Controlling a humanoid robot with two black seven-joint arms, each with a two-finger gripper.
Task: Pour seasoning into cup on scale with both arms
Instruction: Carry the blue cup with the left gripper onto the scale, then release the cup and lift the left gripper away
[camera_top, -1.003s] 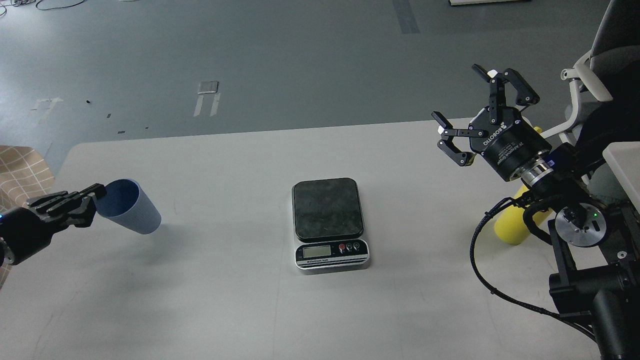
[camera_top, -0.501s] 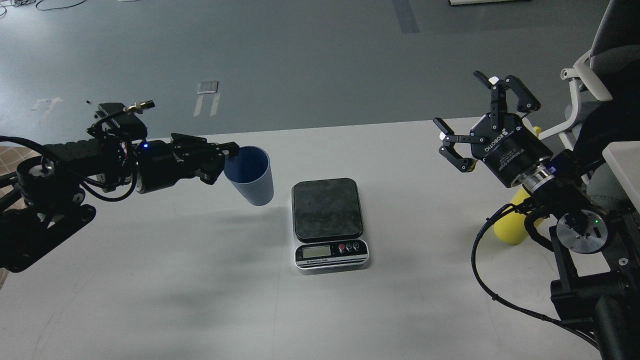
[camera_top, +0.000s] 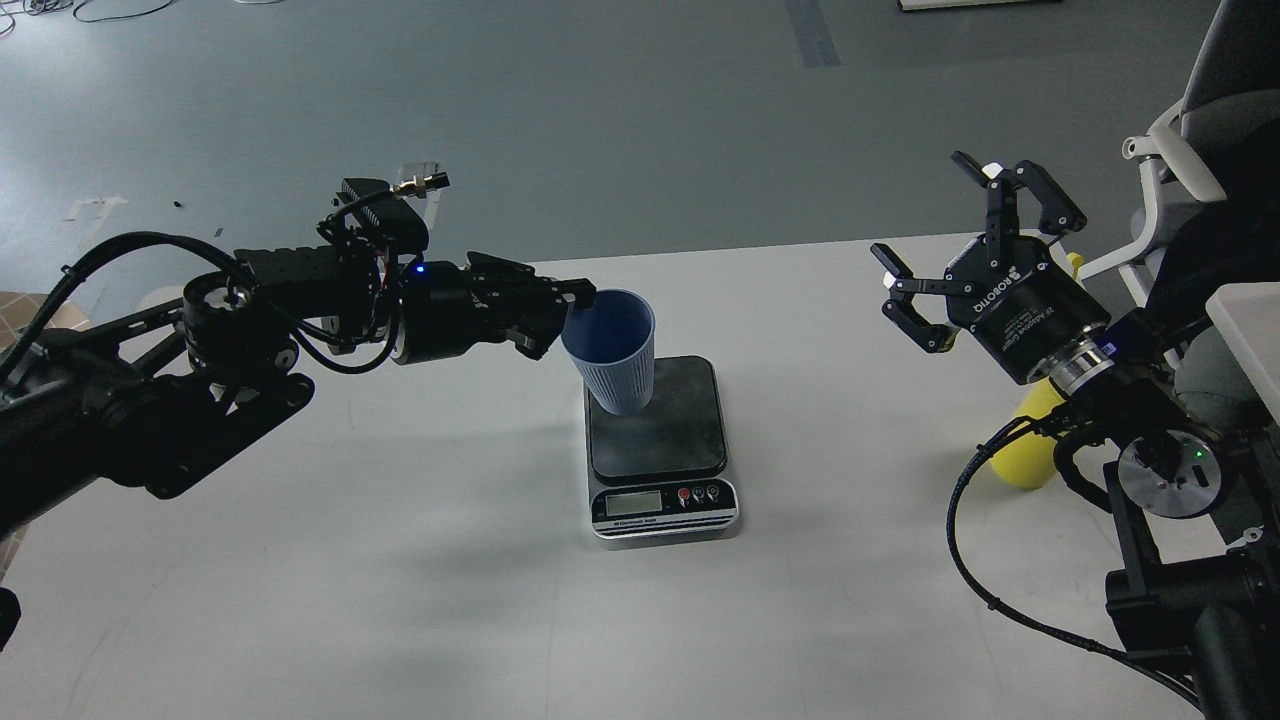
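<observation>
- Cup (camera_top: 613, 352) pinched at its back-left rim by left gripper (camera_top: 572, 300), one finger inside the mouth, one outside; carried tilted a little, base over the back-left part of scale (camera_top: 657, 440) platform. Contact between base and platform not clear from this view; probably just above it.
- Scale sitting mid-table (camera_top: 400, 600), display and buttons facing the robot, nothing else on it.
- Right gripper (camera_top: 950, 245) spread wide and empty, held up above the right side of the table.
- Seasoning (camera_top: 1022, 450) standing on the table under the right arm, mostly hidden behind wrist and cable; only the yellow lower body and a bit of the top visible.
- Step in hand, judged: setting the cup on the platform.
- To do well: level the cup first, so the base meets the platform flat, not on an edge.
- Shift toward the platform centre before lowering; off-centre at the back-left corner invites a tip when fingers let go.
- Lower slowly, avoid pressing down on the scale.
- Open fingers only once the base sits fully; withdraw the inside finger straight up, clear of the rim, to avoid dragging the light cup over.
- Keep the display uncovered.
</observation>
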